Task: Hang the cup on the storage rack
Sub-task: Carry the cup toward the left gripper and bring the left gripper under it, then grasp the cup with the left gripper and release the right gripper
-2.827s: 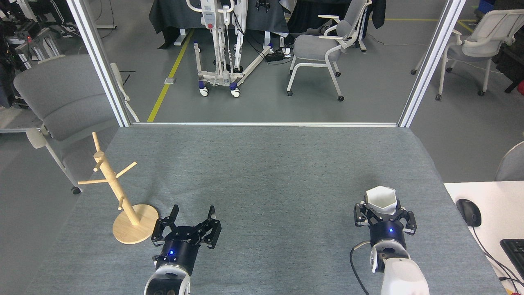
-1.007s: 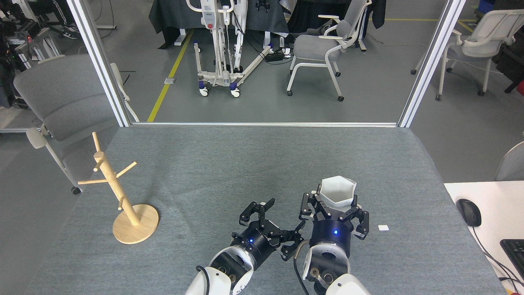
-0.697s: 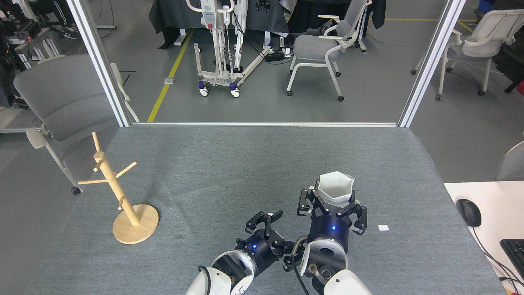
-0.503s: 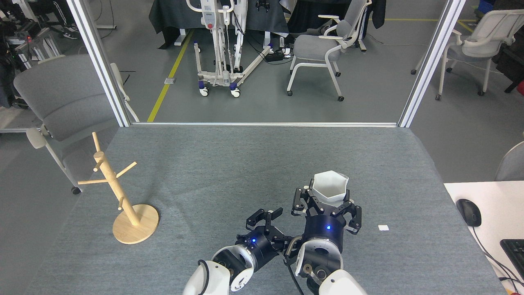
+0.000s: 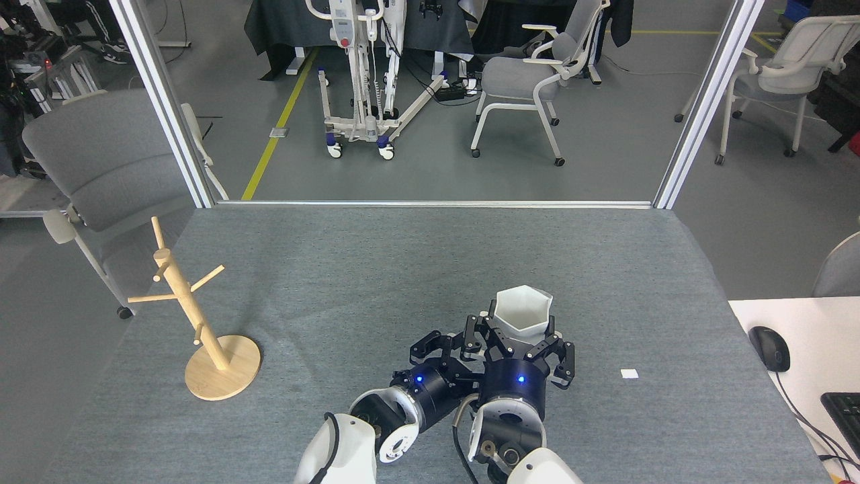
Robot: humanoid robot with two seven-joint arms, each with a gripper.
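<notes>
The white hexagonal cup [image 5: 524, 310] sits mouth-up in my right gripper [image 5: 521, 337], which is shut on its lower body, low in the middle of the grey table. The cup's handle is hidden. My left gripper [image 5: 447, 349] is right beside it on the left, open and holding nothing, its near finger almost against the right gripper's fingers. The storage rack [image 5: 190, 312], a slanted bamboo pole with thin pegs on a round disc base [image 5: 225, 373], stands far off at the table's left edge.
A small white scrap [image 5: 629, 374] lies on the table to the right. A white desk with a mouse [image 5: 769, 348] and keyboard [image 5: 844, 411] adjoins the right edge. A grey chair [image 5: 101, 168] stands behind the rack.
My right gripper has carried the cup leftward from the table's right side to the middle. The left gripper swung right from beside the rack to meet it, and the gap between them has narrowed.
</notes>
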